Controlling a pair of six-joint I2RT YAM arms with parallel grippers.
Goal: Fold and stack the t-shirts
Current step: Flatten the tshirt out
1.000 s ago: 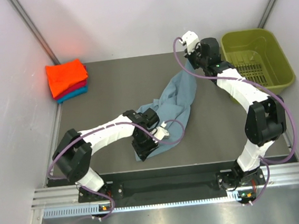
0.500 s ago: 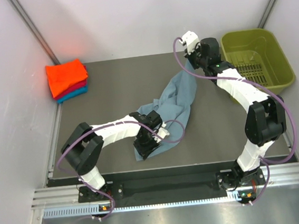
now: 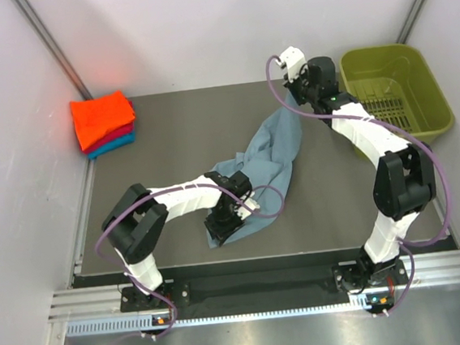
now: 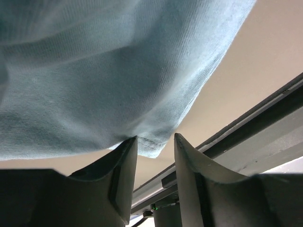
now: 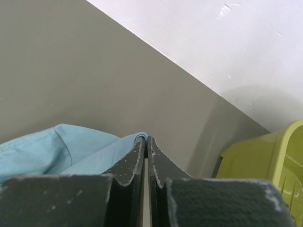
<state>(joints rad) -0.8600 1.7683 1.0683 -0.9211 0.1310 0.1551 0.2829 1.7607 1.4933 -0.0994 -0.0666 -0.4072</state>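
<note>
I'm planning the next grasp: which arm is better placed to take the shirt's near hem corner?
Left. The left fingers stand apart with that corner of the grey-blue shirt at their tips. The right fingers are shut on its far end beside the basket.

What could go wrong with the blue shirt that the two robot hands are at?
The left hand is open, and only a corner tip of the blue shirt sits inside it; closing now might grab too little, so the corner slips out.
The right hand pinches just a thin edge; a hard pull might tug it free.
The shirt lies twisted and bunched, so the fold may come out crooked.
</note>
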